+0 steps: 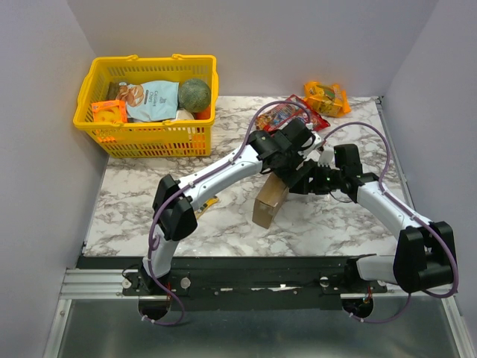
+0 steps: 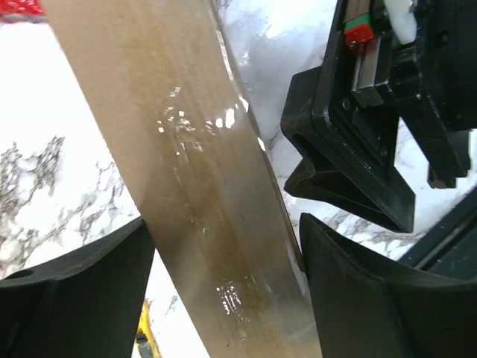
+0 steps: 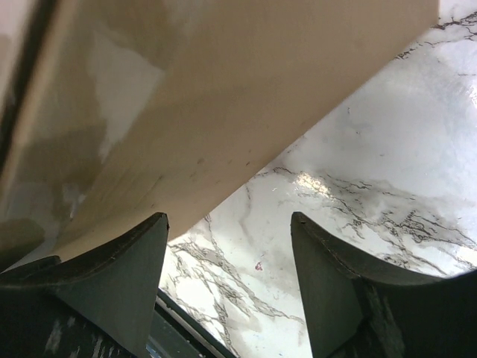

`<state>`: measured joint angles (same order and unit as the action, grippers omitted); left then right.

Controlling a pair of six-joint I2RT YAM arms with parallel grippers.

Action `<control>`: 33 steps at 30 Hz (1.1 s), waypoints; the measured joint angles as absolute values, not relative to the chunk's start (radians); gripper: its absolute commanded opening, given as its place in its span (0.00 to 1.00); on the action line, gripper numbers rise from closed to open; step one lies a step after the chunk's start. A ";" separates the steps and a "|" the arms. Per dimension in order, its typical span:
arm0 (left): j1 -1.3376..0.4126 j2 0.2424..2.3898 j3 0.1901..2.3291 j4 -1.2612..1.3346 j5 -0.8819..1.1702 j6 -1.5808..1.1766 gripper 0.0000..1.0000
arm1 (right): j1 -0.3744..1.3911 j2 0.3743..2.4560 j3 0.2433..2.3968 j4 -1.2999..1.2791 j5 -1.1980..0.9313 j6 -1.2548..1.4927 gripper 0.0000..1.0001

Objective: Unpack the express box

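Note:
The express box [image 1: 270, 201] is a plain brown cardboard box, raised on edge and tilted at the table's middle. My left gripper [image 1: 289, 158] is closing on its upper part. In the left wrist view the box [image 2: 201, 171] runs between both fingers [image 2: 74, 298] of the left gripper [image 2: 227, 294]. My right gripper [image 1: 311, 181] is open just right of the box. In the right wrist view the right gripper [image 3: 227, 276] has only marble between its jaws, and the box's side [image 3: 223, 82] lies above its left finger. The right gripper also shows in the left wrist view [image 2: 358, 149].
A yellow plastic basket [image 1: 149, 136] at the back left holds snack bags and a green melon [image 1: 194, 95]. A red snack bag [image 1: 282, 115] and an orange packet [image 1: 326, 97] lie at the back right. A small yellow item [image 1: 210, 202] lies under the left arm.

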<state>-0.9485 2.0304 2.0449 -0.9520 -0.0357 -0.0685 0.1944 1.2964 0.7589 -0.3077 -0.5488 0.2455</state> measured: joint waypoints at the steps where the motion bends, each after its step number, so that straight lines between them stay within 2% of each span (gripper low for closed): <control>1: -0.945 2.030 2.046 -0.953 -0.022 -0.068 0.76 | 0.194 1.298 0.759 -0.308 -0.549 0.245 0.74; 9: -0.848 2.030 2.053 -0.946 0.228 -0.053 0.68 | 0.194 1.335 0.759 -0.307 -0.549 0.246 0.73; 16: -0.812 2.030 2.053 -0.956 0.313 -0.031 0.62 | 0.192 1.368 0.759 -0.307 -0.548 0.246 0.73; 33: -0.670 2.031 2.068 -0.959 0.661 -0.027 0.58 | 0.192 1.459 0.812 -0.287 -0.548 0.234 0.73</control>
